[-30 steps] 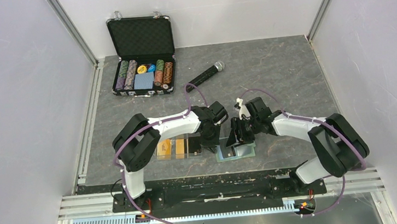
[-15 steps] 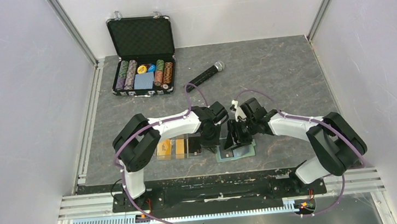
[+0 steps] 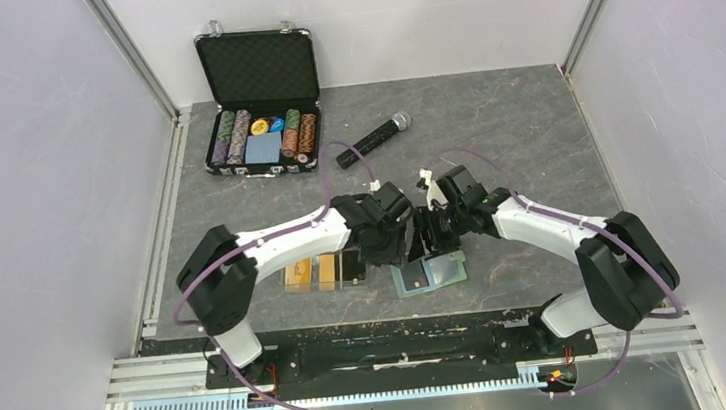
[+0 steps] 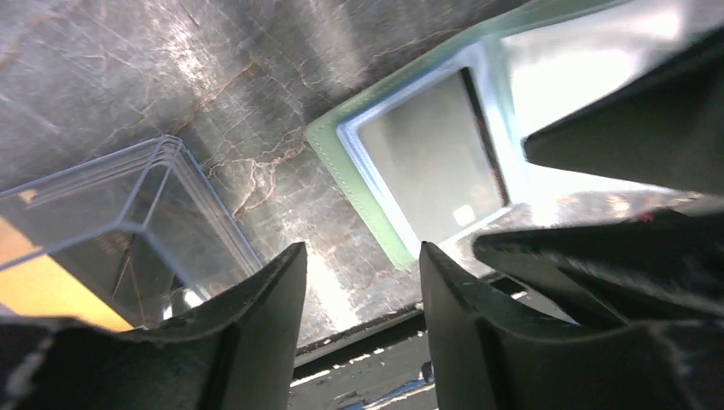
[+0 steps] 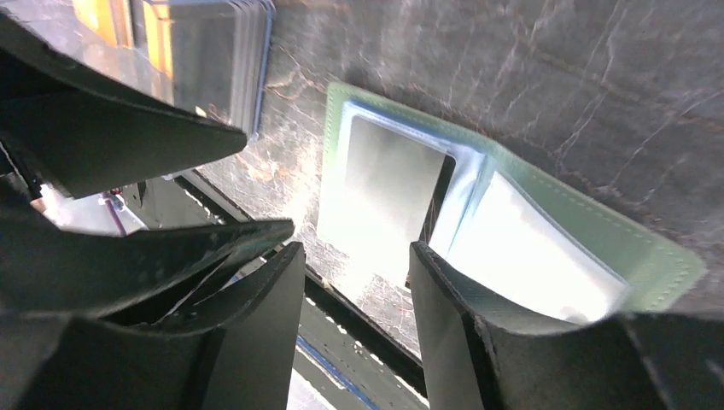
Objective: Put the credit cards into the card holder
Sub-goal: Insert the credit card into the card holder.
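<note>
Left hand (image 3: 395, 247) and right hand (image 3: 435, 238) are held close together, empty, by the open card holder (image 3: 431, 275). Credit cards (image 3: 317, 272) are seen in the clear tray (image 4: 171, 154) beside it (likely light, stiff, slick; an edge pinch is advised).

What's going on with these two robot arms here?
They are loading a green card holder, lying open on the table. One card sits in a sleeve; more credit cards wait in the clear tray. The left arm and right arm hover over the holder, jaws open and empty.
</note>
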Motion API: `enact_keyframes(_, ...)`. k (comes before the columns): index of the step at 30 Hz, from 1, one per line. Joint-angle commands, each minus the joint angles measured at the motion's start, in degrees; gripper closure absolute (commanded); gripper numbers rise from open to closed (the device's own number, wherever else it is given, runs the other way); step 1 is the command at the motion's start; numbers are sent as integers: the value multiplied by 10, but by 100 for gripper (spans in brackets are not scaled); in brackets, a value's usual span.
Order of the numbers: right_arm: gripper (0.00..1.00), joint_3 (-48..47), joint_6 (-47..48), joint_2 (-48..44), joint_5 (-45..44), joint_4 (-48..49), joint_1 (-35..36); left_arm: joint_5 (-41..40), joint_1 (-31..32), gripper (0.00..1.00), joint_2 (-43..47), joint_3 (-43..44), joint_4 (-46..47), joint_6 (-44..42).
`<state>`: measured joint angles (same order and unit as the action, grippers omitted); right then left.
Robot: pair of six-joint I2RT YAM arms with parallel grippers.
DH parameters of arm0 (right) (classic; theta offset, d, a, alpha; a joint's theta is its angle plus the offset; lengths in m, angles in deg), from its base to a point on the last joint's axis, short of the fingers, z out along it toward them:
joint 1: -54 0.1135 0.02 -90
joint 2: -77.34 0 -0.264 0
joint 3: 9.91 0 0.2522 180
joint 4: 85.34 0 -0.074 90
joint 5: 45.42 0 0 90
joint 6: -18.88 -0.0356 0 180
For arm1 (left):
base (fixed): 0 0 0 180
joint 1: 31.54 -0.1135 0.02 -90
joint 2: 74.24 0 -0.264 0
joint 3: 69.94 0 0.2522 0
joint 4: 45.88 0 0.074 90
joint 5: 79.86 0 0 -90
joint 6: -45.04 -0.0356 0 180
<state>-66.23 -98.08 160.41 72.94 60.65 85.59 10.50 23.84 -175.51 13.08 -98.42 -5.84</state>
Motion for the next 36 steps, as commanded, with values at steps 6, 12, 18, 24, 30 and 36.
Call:
enact_keyframes(6, 60, -27, 61, -30, -41, -31, 3, 44, -2, 33, 94, -60, 119, 54)
enact_keyframes(12, 78, 9, 59, -10, -43, -3, 3, 117, -24, 34, 89, -128, 218, 108)
enact_keyframes(18, 88, 41, 59, 10, -53, 13, 3, 149, -45, 45, 76, -172, 288, 138)
enact_keyframes(24, 92, 57, 63, 26, -60, 20, 3, 160, -45, 47, 50, -165, 296, 135)
enact_keyframes(30, 94, 61, 62, 31, -59, 25, 3, 171, -45, 50, 28, -158, 304, 133)
enact_keyframes(36, 95, 59, 62, 34, -52, 25, 3, 187, -44, 65, 24, -157, 326, 136)
